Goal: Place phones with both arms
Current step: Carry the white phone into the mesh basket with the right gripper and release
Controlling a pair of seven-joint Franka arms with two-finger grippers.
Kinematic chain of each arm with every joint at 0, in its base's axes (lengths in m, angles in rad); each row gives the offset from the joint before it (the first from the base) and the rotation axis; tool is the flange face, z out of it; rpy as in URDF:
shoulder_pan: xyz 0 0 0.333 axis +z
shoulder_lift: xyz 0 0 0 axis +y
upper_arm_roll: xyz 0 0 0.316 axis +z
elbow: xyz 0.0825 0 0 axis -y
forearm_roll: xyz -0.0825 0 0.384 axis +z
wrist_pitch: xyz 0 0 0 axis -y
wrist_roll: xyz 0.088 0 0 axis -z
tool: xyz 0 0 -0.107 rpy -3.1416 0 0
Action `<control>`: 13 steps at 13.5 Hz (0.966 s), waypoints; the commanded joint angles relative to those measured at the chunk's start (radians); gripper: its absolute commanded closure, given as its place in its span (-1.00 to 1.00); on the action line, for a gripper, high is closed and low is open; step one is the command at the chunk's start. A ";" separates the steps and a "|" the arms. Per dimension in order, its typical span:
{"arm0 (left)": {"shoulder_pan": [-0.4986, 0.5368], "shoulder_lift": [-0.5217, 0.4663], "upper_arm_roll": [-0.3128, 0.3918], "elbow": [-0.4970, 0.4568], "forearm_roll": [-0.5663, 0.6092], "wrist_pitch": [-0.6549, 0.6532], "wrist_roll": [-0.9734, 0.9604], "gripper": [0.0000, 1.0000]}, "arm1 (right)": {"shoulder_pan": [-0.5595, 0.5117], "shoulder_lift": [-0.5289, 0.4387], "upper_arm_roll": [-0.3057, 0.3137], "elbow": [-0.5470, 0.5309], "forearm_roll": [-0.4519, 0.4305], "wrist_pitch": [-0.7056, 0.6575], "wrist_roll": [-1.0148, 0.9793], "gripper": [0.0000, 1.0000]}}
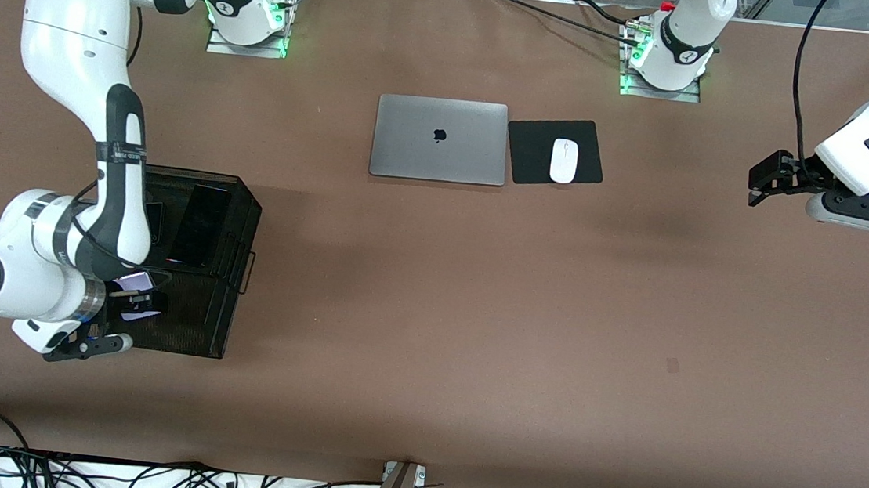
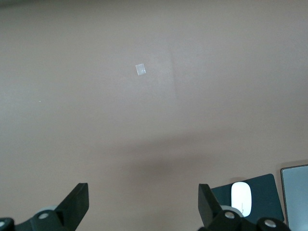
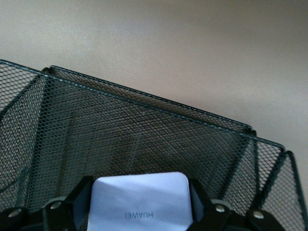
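Basket (image 1: 228, 312) sits nearest the front camera at the right arm's end of the table, black mesh w/ compartments. I have the right gripper (image 1: 137, 298) down in its nearest compartment, jaws clamped on the lavender phone (image 1: 139, 297). The right wrist view shows that phone (image 3: 139, 202) square between the fingers (image 3: 79, 195), mesh walls close on each side and the rim just above.

Step in hand, as I read it: placing the lavender phone into that compartment. I can't tell if it's touching the floor yet. Next move calls for easing down till it rests, letting go, then lifting straight up. Little side room here, so any sideways drift would likely catch a finger on mesh.

Farther up the basket, the slab phone (image 1: 200, 225) lies in the next compartment, leaning along the divider. A dark phone (image 1: 154, 221) shows beside it, mostly hidden by the right arm; prob the black flip, not sure.

Mid table is bare brown surface, lots of open room. Farther still, the laptop (image 1: 440, 140) lies closed w/ the mouse (image 1: 563, 161) on its pad (image 1: 554, 151) just beside, toward the left arm's end.

Left gripper (image 1: 763, 178) waits in the air over the left arm's end of the table, jaws spread wide, holding nothing. Its wrist view shows mostly bare table, with the mouse on its pad and the laptop's edge by the fingers (image 2: 77, 204).
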 commanded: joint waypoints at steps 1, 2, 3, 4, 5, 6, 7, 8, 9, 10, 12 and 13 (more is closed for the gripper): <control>-0.006 0.008 0.002 0.030 0.017 -0.026 -0.011 -1.00 | -0.011 -0.005 0.008 0.010 0.023 0.004 -0.026 1.00; -0.006 0.008 0.002 0.030 0.017 -0.026 -0.011 -1.00 | -0.011 -0.004 0.008 0.010 0.024 0.007 -0.024 0.79; -0.006 0.008 0.002 0.031 0.017 -0.026 -0.011 -1.00 | -0.011 -0.004 0.008 0.010 0.030 0.010 -0.023 -0.52; -0.009 0.008 0.000 0.031 0.014 -0.026 -0.012 -1.00 | -0.017 -0.004 0.008 0.008 0.055 0.020 -0.024 -1.00; -0.015 0.008 -0.001 0.037 0.014 -0.029 -0.014 -1.00 | -0.025 -0.004 0.008 0.008 0.064 0.018 -0.026 -1.00; -0.017 0.010 -0.001 0.042 0.013 -0.033 -0.015 -1.00 | -0.027 -0.007 0.008 0.010 0.064 0.015 -0.027 -1.00; -0.015 0.011 0.000 0.046 0.012 -0.033 -0.014 -1.00 | -0.027 -0.011 0.007 0.013 0.063 0.009 -0.033 -1.00; -0.013 0.015 0.000 0.048 0.014 -0.033 -0.014 -1.00 | -0.027 -0.016 0.005 0.016 0.063 0.003 -0.038 -1.00; -0.013 0.016 0.000 0.048 0.014 -0.035 -0.014 -1.00 | -0.028 -0.028 0.004 0.016 0.061 -0.011 -0.038 -1.00; -0.015 0.016 0.000 0.048 0.014 -0.035 -0.014 -1.00 | -0.027 -0.048 -0.005 0.019 0.055 -0.046 -0.038 -1.00; -0.015 0.018 0.000 0.048 0.013 -0.035 -0.015 -1.00 | -0.018 -0.129 -0.024 0.019 0.049 -0.126 -0.041 -1.00; -0.015 0.018 0.000 0.048 0.014 -0.035 -0.014 -1.00 | -0.013 -0.175 -0.024 0.016 0.018 -0.165 -0.035 -1.00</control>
